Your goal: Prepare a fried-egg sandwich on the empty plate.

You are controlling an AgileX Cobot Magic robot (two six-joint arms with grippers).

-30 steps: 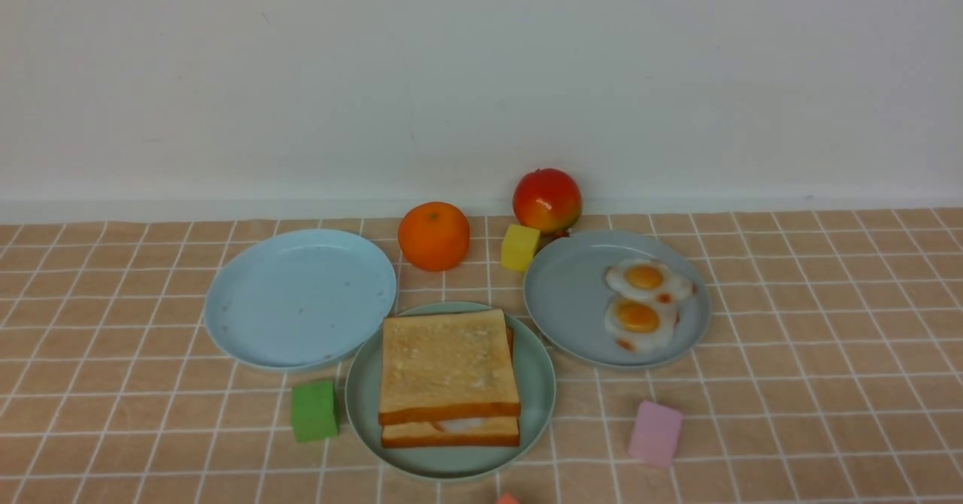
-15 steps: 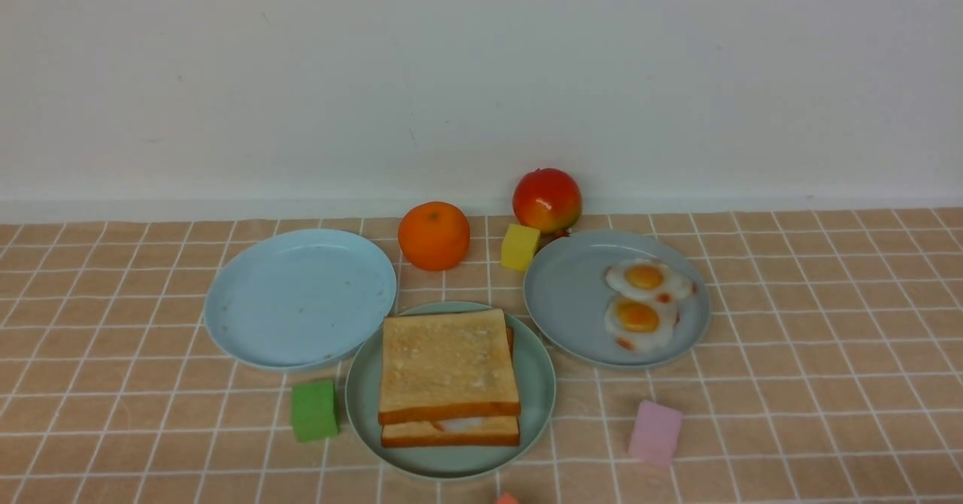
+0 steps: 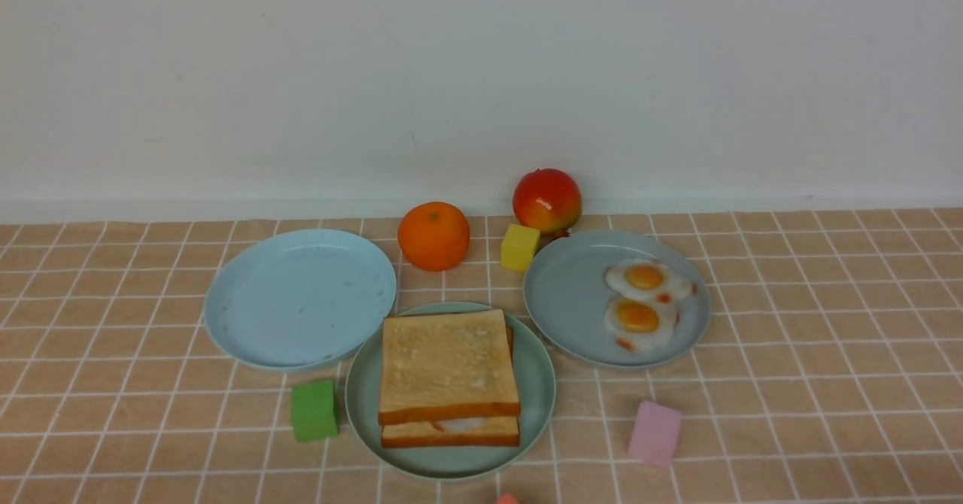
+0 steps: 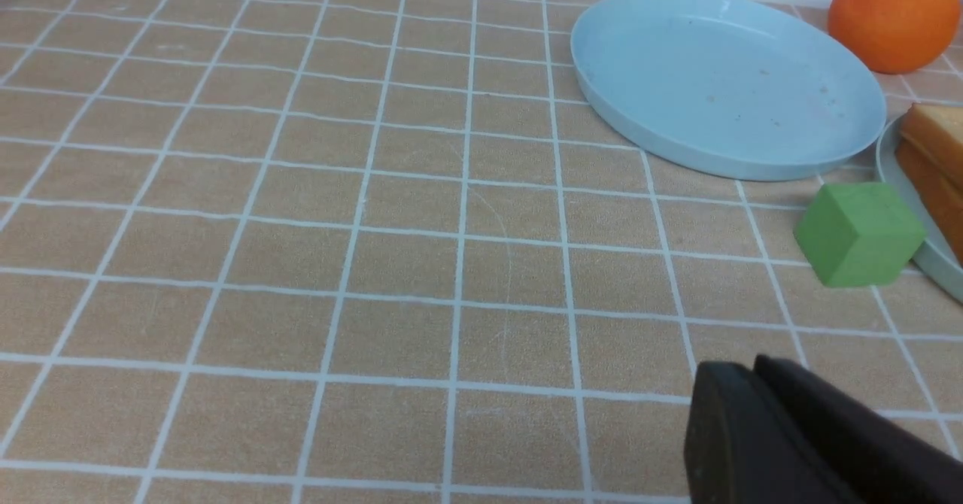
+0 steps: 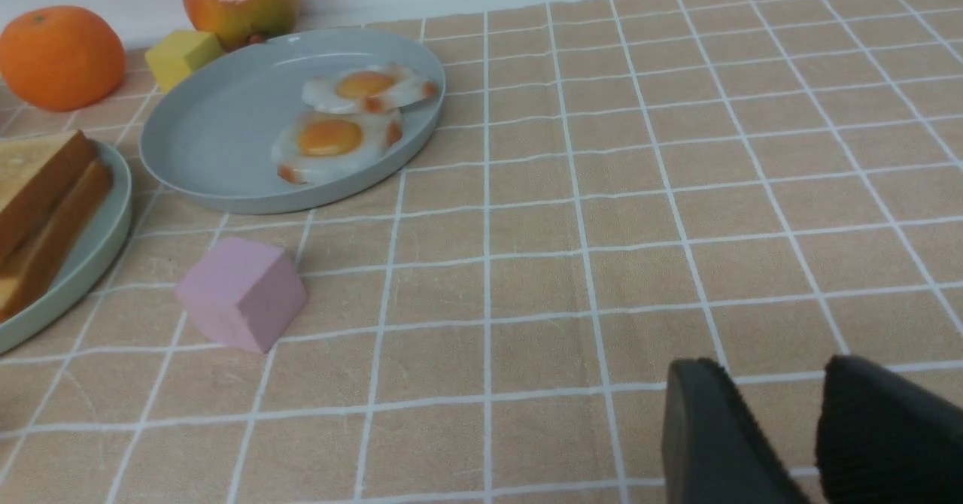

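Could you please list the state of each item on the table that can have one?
fried-egg sandwich: assembled, on the mint-green plate.
fried egg: between the slices, white edge showing.
sky-blue plate: empty.
grey-blue plate: holds two small eggs.
left gripper: shut, holding nothing.
right gripper: open, holding nothing.

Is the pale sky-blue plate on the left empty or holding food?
Empty. The sky-blue plate shows only its bare inner surface with a few tiny specks in both the front and left wrist views; no bread or egg lies in it.
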